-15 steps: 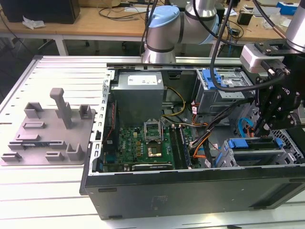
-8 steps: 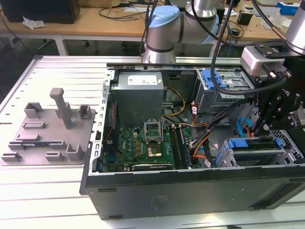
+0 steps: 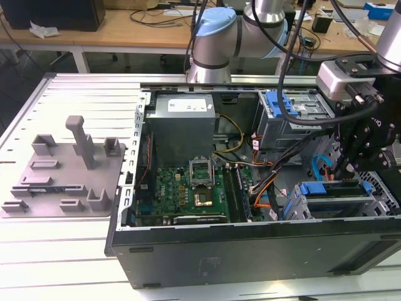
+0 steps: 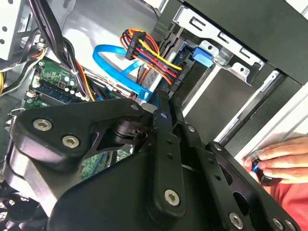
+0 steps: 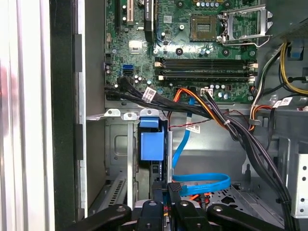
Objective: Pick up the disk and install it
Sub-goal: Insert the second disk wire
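While the gripper (image 3: 348,164) is hanging at about three o'clock in the exterior view, over the open computer case (image 3: 250,244), the disk (image 3: 331,189) is sitting on edge in its bay there, long axis running from nine to three o'clock. I cannot tell how the jaws stand. A slatted metal surface (image 3: 75,106) is carrying the case and a grey fixture plate (image 3: 59,172); wooden desks (image 3: 125,28) are standing at twelve o'clock.

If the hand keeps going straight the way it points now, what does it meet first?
Most likely the disk, its blue bracket standing on edge in the drive bay straight ahead of the hand in the first wrist view. A blue flat cable lies just beside that line; depth is hard to judge.
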Motion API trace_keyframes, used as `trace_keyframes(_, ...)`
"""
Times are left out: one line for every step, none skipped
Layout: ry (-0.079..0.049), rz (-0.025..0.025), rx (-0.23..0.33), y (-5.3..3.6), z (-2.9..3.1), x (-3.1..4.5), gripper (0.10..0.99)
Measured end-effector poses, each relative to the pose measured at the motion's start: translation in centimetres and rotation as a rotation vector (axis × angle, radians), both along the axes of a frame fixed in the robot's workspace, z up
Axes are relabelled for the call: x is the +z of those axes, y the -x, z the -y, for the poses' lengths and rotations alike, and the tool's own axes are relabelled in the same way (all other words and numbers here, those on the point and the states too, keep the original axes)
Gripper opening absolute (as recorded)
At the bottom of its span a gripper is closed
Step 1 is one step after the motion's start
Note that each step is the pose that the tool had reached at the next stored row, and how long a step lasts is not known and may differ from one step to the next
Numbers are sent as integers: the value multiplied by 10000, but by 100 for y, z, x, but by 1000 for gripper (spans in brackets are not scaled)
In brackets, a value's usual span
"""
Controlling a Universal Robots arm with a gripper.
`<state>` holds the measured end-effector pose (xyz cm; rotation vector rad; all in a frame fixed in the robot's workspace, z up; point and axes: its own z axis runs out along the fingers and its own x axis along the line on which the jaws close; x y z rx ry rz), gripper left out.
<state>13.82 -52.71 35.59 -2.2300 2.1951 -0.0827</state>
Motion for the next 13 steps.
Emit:
trace_keyframes(-1, 0, 0, 0, 8, -1, 161)
trace_keyframes(-1, 0, 0, 0, 10, -2, 161)
trace_keyframes(-2, 0, 0, 0, 12, -3, 161)
trace_keyframes(-1, 0, 0, 0, 13, -4, 161)
trace_keyframes(1, 0, 0, 0, 13, -4, 161)
trace_keyframes(1, 0, 0, 0, 15, -6, 161)
trace_keyframes(-1, 0, 0, 0, 17, -10, 161)
trace_keyframes(0, 0, 0, 0, 18, -12, 161)
trace_keyframes(0, 0, 0, 0, 19, -18, 161)
trace_keyframes(2, 0, 0, 0, 19, -19, 161)
trace_keyframes(1, 0, 0, 0, 20, -20, 161)
trace_keyframes(-2, 0, 0, 0, 22, -24, 161)
trace_keyframes(-3, 0, 0, 0, 24, -25, 161)
